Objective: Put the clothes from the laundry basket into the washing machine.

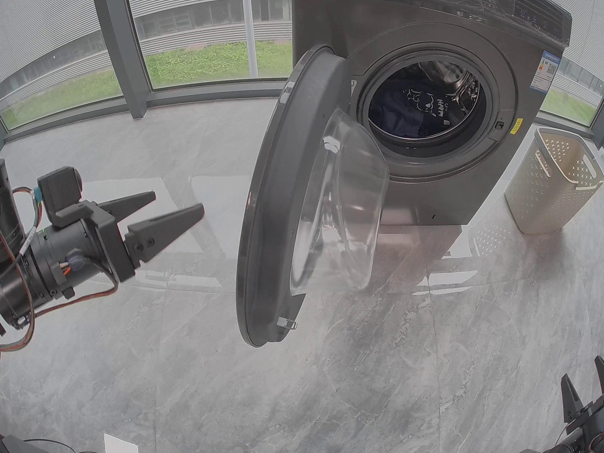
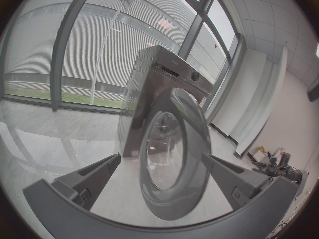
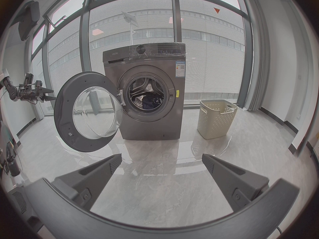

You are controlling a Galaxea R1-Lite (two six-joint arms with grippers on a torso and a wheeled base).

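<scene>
Washing machine (image 1: 327, 20) stood far centre, door (image 1: 277, 209) swung wide open toward left. Dark clothes (image 1: 418, 111) lay inside drum. Laundry basket (image 1: 553, 184) sat on floor just right of machine. Left gripper (image 1: 178, 201) hung left of door, apart from it, jaws spread, holding nothing. Right gripper (image 3: 161, 156) low at near right, jaws spread, holding nothing.

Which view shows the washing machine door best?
The right wrist view: the whole door faces it, inner side unobstructed. The head view shows it nearly edge-on; the left wrist view shows its outer side.
</scene>
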